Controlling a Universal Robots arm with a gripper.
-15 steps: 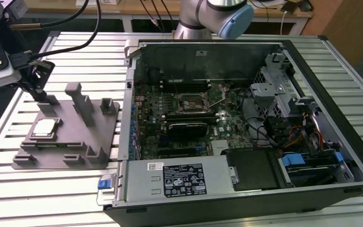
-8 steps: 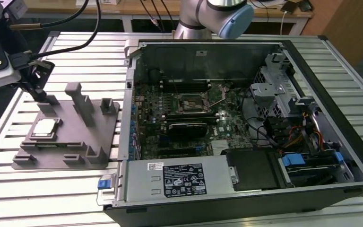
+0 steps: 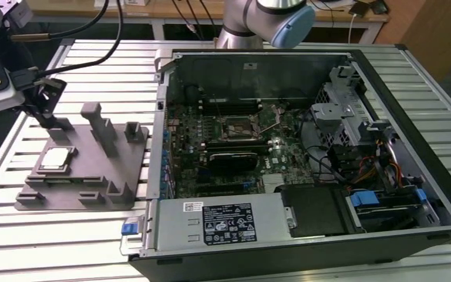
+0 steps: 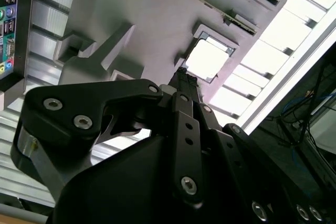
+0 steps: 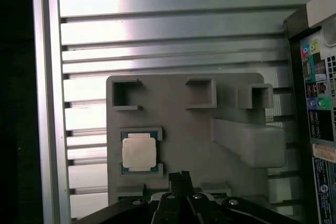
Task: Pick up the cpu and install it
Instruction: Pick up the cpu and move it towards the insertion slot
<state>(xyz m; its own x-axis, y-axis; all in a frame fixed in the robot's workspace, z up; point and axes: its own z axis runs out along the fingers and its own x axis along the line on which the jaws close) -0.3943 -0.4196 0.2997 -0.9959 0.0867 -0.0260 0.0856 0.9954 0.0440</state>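
A: Watching the hand [image 3: 51, 117] hanging over the far edge of the grey tray [image 3: 80, 198], at the exterior view's left.

B: Holding anything?

A: Holding nothing. Pressing its fingers tight together, showing up as one narrow dark tip on the hand [image 5: 181, 176] in the first wrist view, and the same on the hand [image 4: 184, 76] in the second wrist view.

B: Touching the tray, or hovering?

A: Hovering. Sitting well above it, certainly.

B: Spotting the cpu [image 3: 56, 158] yet?

A: Lying flat in its square pocket on the tray, shiny silver top facing up. Resting well below the hand's tip and not touching it. Glaring bright as the cpu [image 4: 209, 59] in the second wrist view, and sitting square in its dark-rimmed recess as the cpu [image 5: 139, 150] in the first.

B: Seeing much else on that tray [image 5: 189, 124]?

A: Standing up from it, several upright posts [image 3: 92, 120], just beside the cpu's pocket.

B: And over at the exterior view's right?

A: Lying on its side on the slatted metal worktop [image 3: 53, 247], the open computer case [image 3: 288, 258], just beside the tray. Showing the square socket [image 3: 239, 128] in the middle of the board, well apart from the cpu.
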